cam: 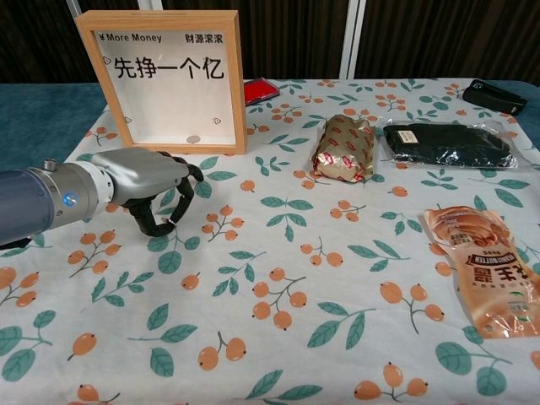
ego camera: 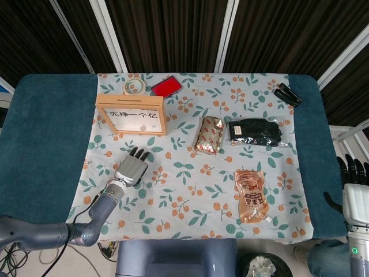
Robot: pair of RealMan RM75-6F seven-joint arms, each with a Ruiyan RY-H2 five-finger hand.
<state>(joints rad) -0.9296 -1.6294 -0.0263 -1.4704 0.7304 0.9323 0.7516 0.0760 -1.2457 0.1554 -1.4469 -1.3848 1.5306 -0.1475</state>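
Wooden coin frame (cam: 158, 78) stands upright in the upper left of the chest view, long edge running left-right, glass face toward the camera, one coin (cam: 193, 139) lying at its bottom inside. Left hand (cam: 145, 184) sits just below and in front of the frame, near but apart, so the frame lies up-frame from the fingers (cam: 173, 209). Fingers are curled downward in a hook, tips close to the floral cloth of the surface (cam: 278, 337); something small may be pinched under them but I cannot tell. Head view: left hand (ego camera: 131, 168) lies below the frame (ego camera: 132, 115), left of centre. Right hand (ego camera: 354, 187) hangs off the surface at the lower right edge, fingers straight, holding nothing, well apart from everything. Left hand is far nearer the frame.
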